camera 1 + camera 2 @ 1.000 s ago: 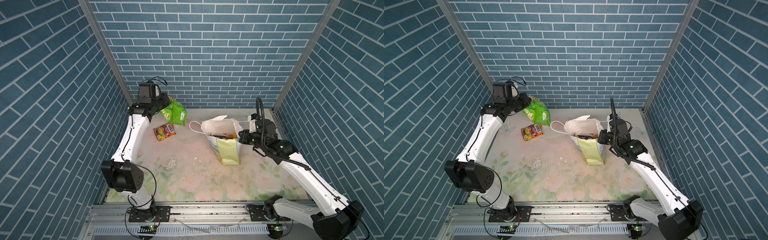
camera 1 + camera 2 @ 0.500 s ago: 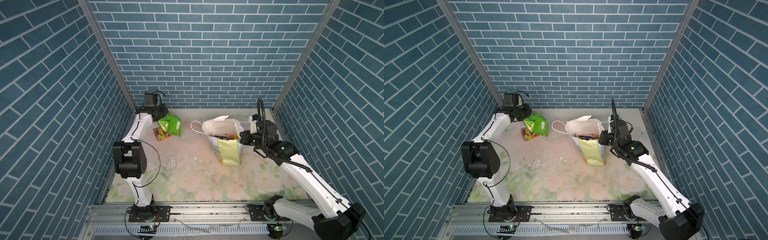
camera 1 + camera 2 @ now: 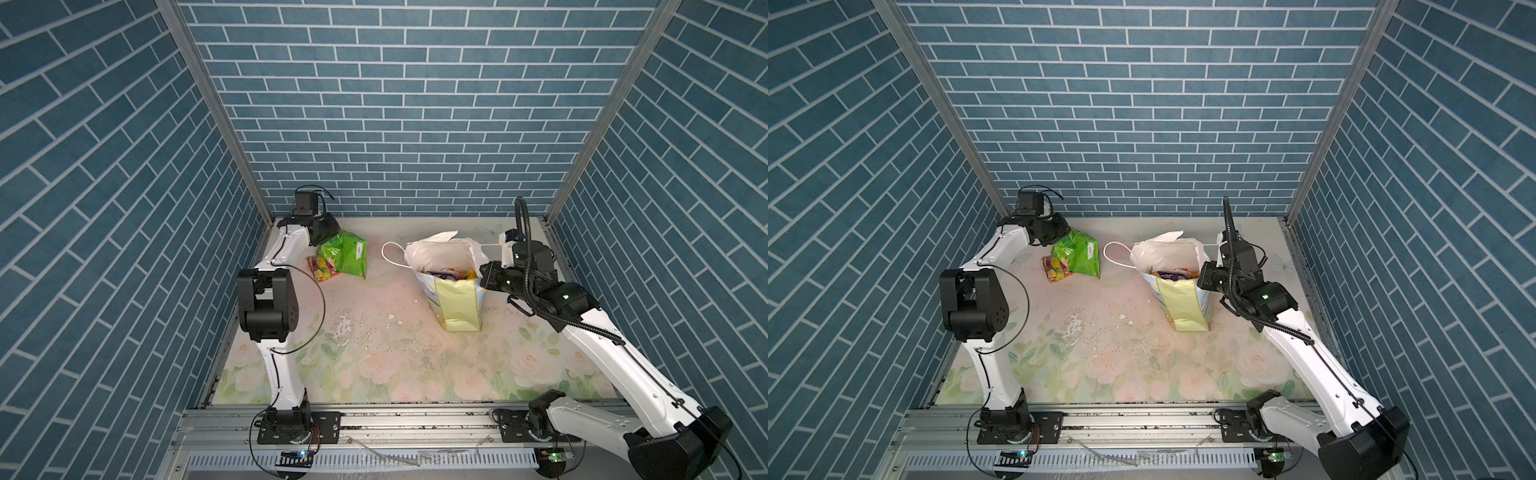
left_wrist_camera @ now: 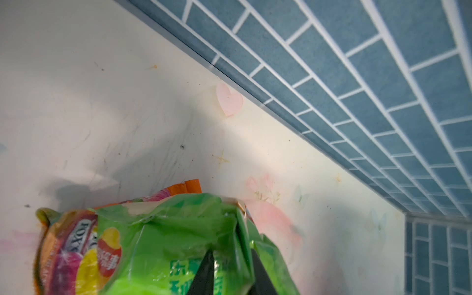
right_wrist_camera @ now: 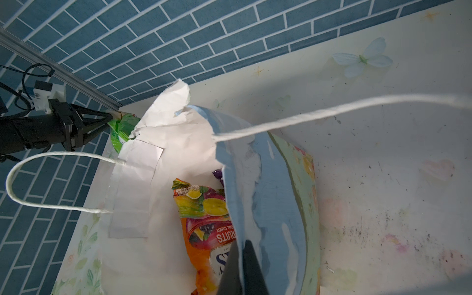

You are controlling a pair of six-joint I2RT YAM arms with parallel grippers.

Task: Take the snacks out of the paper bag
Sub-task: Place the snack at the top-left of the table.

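Observation:
A bright green snack packet [image 3: 347, 259] [image 3: 1081, 257] lies at the back left, partly over an orange-red fruit-print packet [image 3: 319, 269] [image 4: 69, 250]. My left gripper [image 3: 333, 242] [image 4: 231, 268] is at the green packet's [image 4: 178, 242] top edge, jaws parted, with a loose fold of foil between them. The paper bag [image 3: 457, 299] [image 3: 1183, 303] stands upright right of centre. My right gripper [image 3: 482, 276] [image 5: 242, 258] is shut on the bag's blue-printed wall [image 5: 268, 191]. Inside lie an orange-red fruit packet [image 5: 204, 217] and a purple one [image 5: 217, 175].
One white cord handle [image 3: 388, 253] loops out on the bag's left; the other cord [image 5: 332, 115] runs taut past my right wrist. White flakes [image 3: 345, 328] litter the floral mat. Brick walls close in at the back and sides. My left arm's elbow [image 3: 266, 299] stands high at the left.
My left arm brought the green packet down from above onto the mat beside the orange-red packet, and its jaws have parted. The right arm and the bag stayed put.

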